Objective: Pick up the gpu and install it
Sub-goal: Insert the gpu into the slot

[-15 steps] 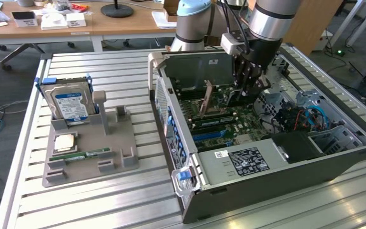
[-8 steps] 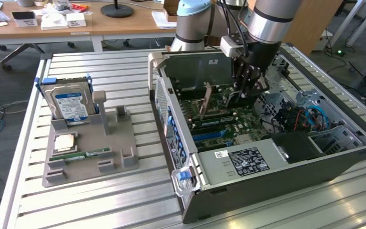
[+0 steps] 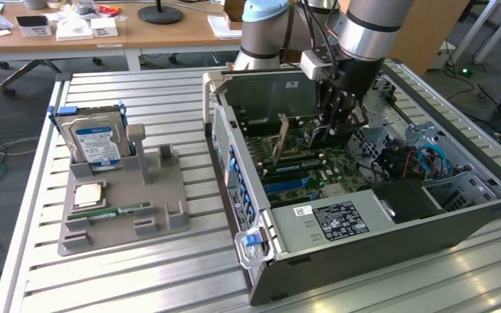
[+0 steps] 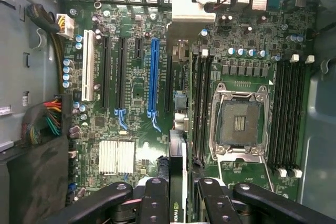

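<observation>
My gripper (image 3: 336, 125) reaches down into the open computer case (image 3: 390, 235), over the green motherboard (image 4: 136, 87). It is shut on the gpu (image 4: 178, 182), a thin dark card seen edge-on between the two black fingers (image 4: 155, 203). The card's pale metal bracket (image 4: 193, 8) sits clear of the slotted rear wall of the case. The card hangs upright just above the board, in line with the black slot (image 4: 168, 85) beside the long blue slot (image 4: 153, 77). Whether its edge touches the slot I cannot tell. In the exterior view the gpu (image 3: 281, 140) shows as a thin upright strip beside the fingers.
A grey holder (image 3: 159, 195) on the slatted table, at the exterior view's left, carries a blue-labelled hard drive (image 3: 94, 143), a processor chip (image 3: 89, 194) and a green memory stick (image 3: 120, 212). Inside the case are the power supply (image 3: 338, 218), an empty processor socket (image 4: 239, 121) and coloured cables (image 4: 50, 119).
</observation>
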You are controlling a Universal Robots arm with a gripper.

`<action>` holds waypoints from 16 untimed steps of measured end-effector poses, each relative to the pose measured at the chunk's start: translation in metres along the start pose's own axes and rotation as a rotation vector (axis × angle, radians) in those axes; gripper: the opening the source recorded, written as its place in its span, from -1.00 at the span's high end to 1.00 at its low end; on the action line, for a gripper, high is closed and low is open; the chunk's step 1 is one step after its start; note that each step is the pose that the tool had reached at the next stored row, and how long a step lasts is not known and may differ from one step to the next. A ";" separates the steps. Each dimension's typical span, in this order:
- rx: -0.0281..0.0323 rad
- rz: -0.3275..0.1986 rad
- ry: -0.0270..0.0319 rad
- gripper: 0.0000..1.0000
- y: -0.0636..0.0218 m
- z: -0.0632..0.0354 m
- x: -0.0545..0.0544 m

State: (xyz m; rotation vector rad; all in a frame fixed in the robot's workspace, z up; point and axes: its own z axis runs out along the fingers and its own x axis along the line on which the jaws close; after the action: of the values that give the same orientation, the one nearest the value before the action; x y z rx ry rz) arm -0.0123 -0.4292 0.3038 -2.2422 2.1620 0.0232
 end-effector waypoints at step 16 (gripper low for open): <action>0.0015 0.053 0.0017 0.47 0.0023 0.0019 0.006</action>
State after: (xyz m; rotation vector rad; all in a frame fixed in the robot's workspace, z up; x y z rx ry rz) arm -0.0144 -0.4350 0.3018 -2.1844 2.2211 0.0207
